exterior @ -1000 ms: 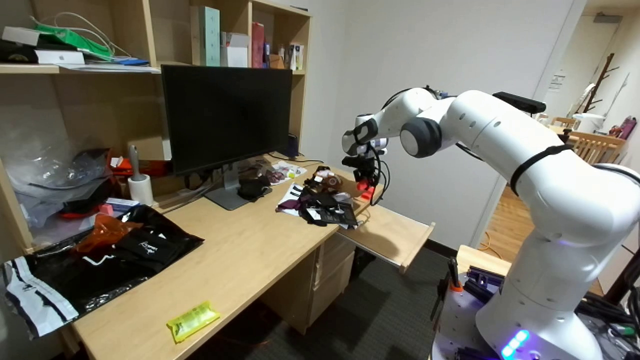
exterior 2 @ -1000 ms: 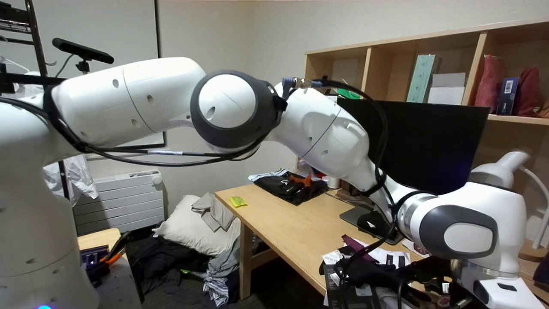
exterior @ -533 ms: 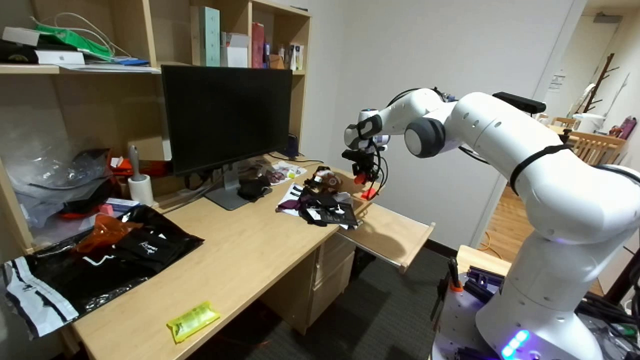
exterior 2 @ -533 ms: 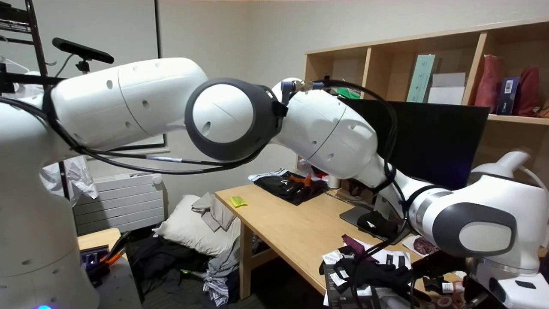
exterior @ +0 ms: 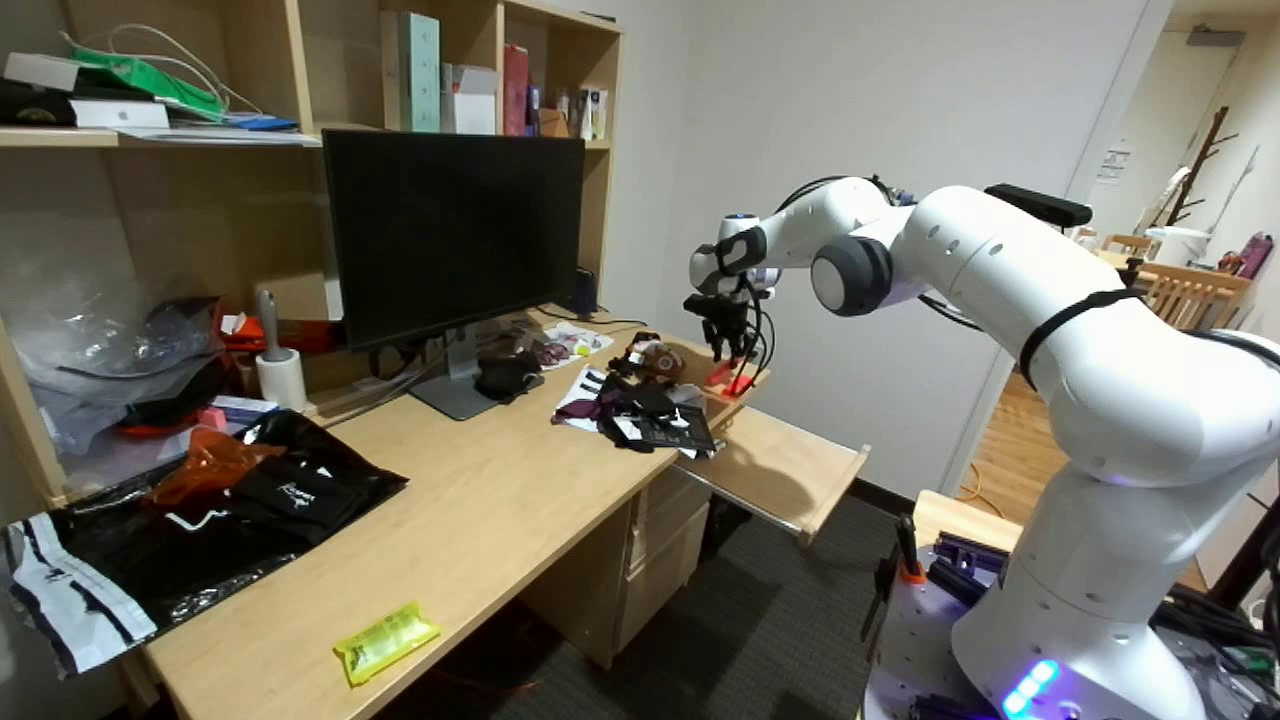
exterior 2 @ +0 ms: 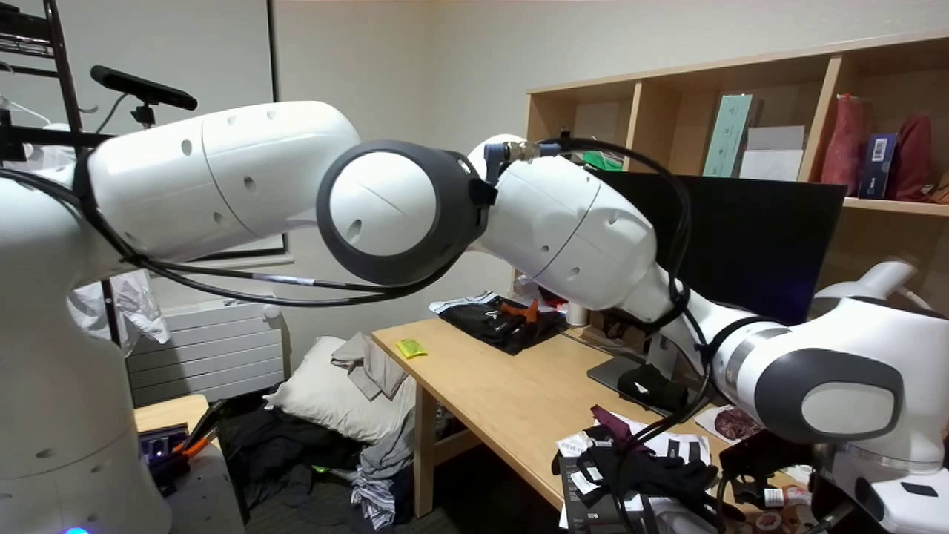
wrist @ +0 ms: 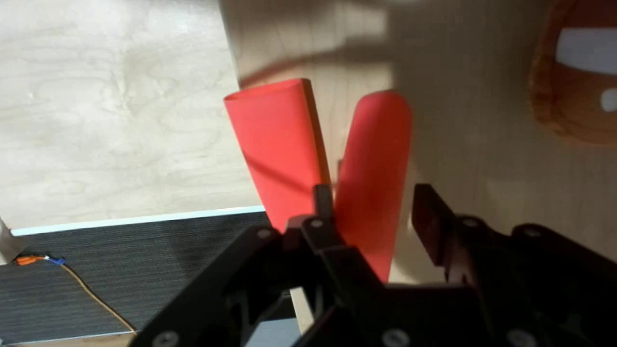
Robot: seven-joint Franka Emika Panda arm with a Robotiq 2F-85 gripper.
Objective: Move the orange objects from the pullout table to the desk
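Observation:
Two orange-red pieces lie side by side at the desk's corner. In the wrist view one piece (wrist: 376, 154) is between my open gripper's fingers (wrist: 373, 190); the right finger is clearly apart from it. The other piece (wrist: 277, 140) is just left of the left finger. In an exterior view the gripper (exterior: 730, 348) is just above the pieces (exterior: 717, 375) on the desk (exterior: 480, 490). The pullout table (exterior: 790, 465) is lower, beside the desk; it shows bare in the wrist view (wrist: 120, 115). In an exterior view the desk (exterior 2: 504, 386) shows, but both pieces are hidden.
A pile of dark items (exterior: 650, 410) and a brown round thing (wrist: 578, 82) lie beside the pieces. A black monitor (exterior: 455, 235), a black bag (exterior: 220, 520) and a yellow-green packet (exterior: 387, 642) are on the desk. Cables (exterior: 765, 340) hang at the gripper.
My gripper moved slightly away with an orange piece over the desk corner, then let it go. That piece is now lower, beside the other one, and the fingers are apart.

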